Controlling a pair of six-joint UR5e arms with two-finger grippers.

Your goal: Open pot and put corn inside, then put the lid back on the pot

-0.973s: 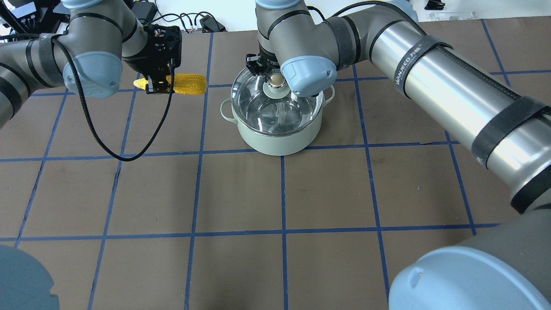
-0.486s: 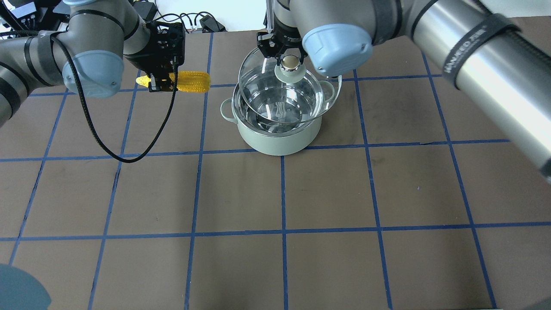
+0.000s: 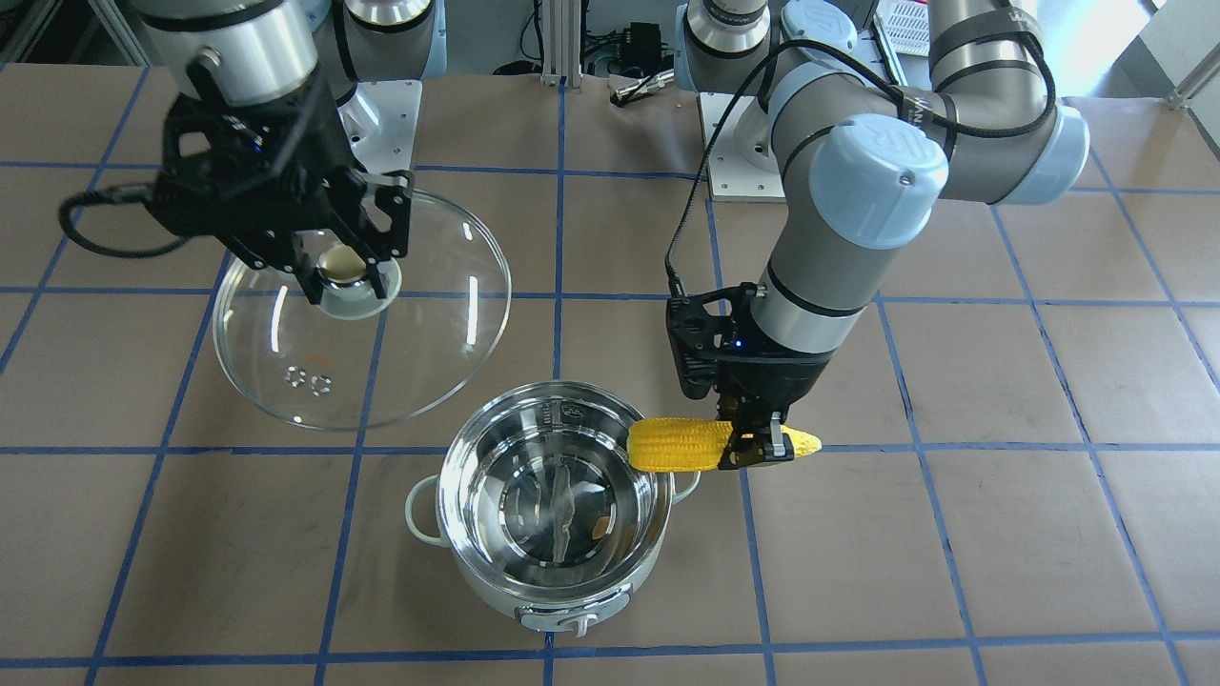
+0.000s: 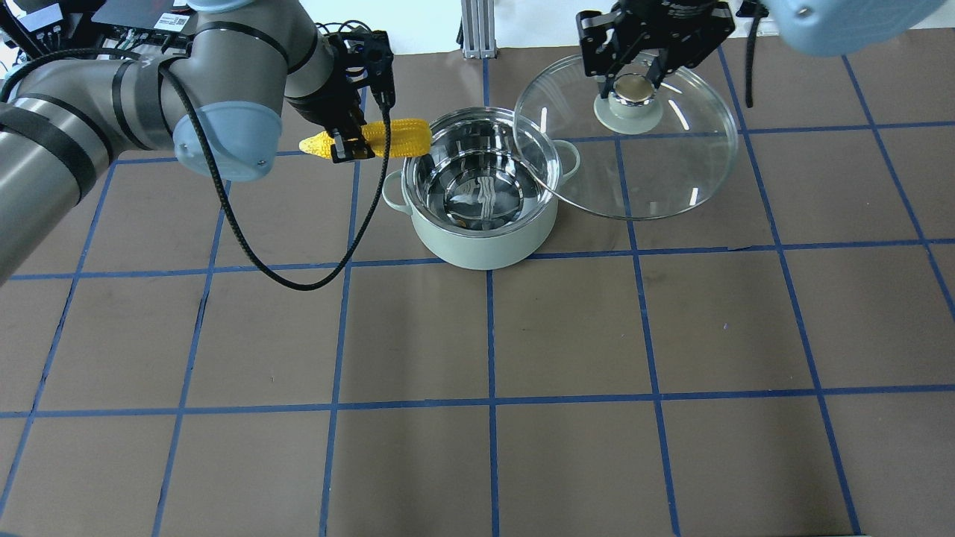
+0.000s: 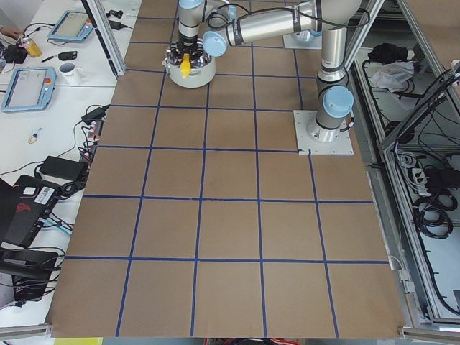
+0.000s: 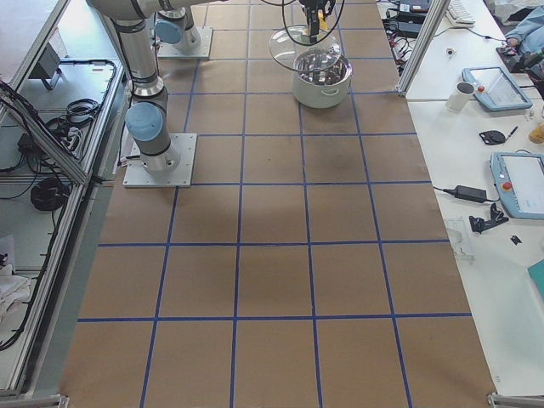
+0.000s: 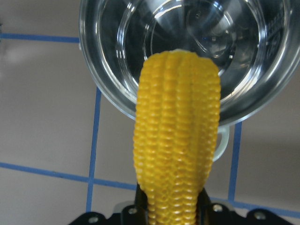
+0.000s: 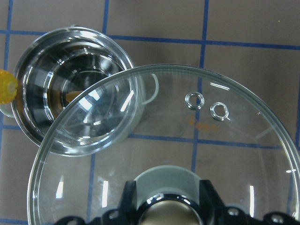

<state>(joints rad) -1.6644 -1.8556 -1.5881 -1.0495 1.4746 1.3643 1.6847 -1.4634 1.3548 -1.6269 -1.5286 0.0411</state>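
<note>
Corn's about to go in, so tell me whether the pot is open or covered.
Open. The right gripper holds the lid by its knob off to the side, and the pot's bare steel interior shows.

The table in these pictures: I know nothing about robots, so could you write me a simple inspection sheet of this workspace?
Surface: brown table with a blue taped grid; no spills seen.
Job's things: pot open, only shiny steel seen inside; corn held level, its blunt end over the pot's rim; lid held in the air beside the pot.
Clutter: nothing seen.
Grippers: left gripper shut on the corn; right gripper shut on the lid's knob.
Cables: black cable hangs in a loop below the left arm.
Surroundings: side benches with control tablets and a mug.
</note>
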